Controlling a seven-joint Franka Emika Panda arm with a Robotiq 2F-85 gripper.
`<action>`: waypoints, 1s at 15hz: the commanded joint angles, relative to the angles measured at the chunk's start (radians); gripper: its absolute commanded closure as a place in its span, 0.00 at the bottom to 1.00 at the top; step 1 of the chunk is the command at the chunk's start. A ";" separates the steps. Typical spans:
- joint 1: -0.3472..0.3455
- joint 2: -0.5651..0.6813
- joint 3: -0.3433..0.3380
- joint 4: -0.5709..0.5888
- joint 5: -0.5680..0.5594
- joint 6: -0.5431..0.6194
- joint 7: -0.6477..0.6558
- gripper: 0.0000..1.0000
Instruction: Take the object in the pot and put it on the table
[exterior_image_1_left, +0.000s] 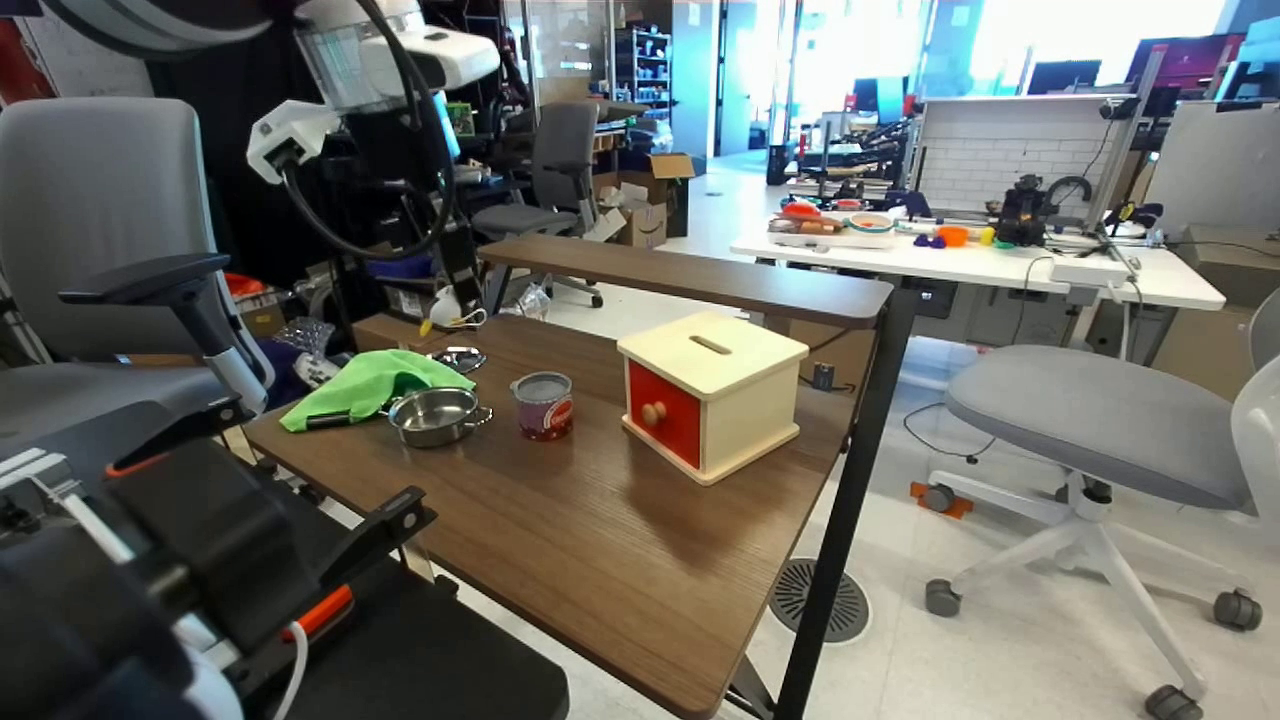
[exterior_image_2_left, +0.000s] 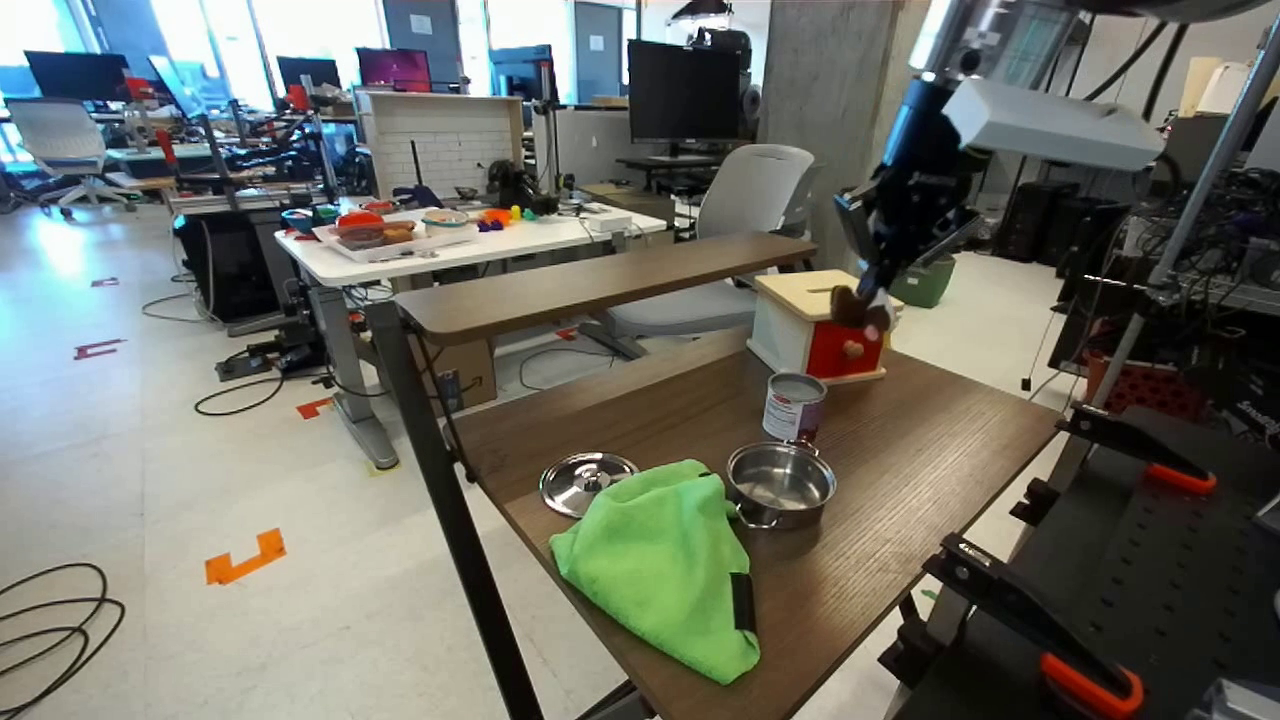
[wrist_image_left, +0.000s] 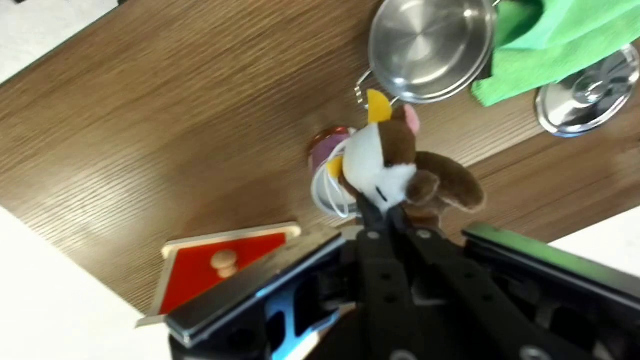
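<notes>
The object, a small plush toy (wrist_image_left: 367, 155) in white and brown with yellow and pink bits and a white string loop, hangs from my gripper (wrist_image_left: 384, 210). The fingertips are shut on its white part. The toy also shows in both exterior views (exterior_image_1_left: 447, 308) (exterior_image_2_left: 862, 312), held in the air above the table (exterior_image_1_left: 590, 560). The gripper (exterior_image_2_left: 878, 280) points downward. The silver pot (exterior_image_2_left: 785, 510) stands upright on the table, apart from the toy, with nothing visible inside; it also shows in the wrist view (wrist_image_left: 432, 45).
A can (exterior_image_1_left: 545, 405) stands beside the pot. A green cloth (exterior_image_2_left: 660, 570) lies against the pot, with a metal lid (exterior_image_2_left: 580, 485) behind it. A wooden box (exterior_image_1_left: 730, 400) with a red drawer stands farther along. A raised shelf (exterior_image_1_left: 690, 278) runs along one table edge.
</notes>
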 joint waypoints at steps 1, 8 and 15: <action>-0.089 0.002 -0.074 -0.007 -0.057 0.018 0.003 0.99; -0.160 0.202 -0.260 0.069 -0.102 0.106 0.030 0.99; -0.124 0.424 -0.257 0.192 0.046 0.112 0.027 0.99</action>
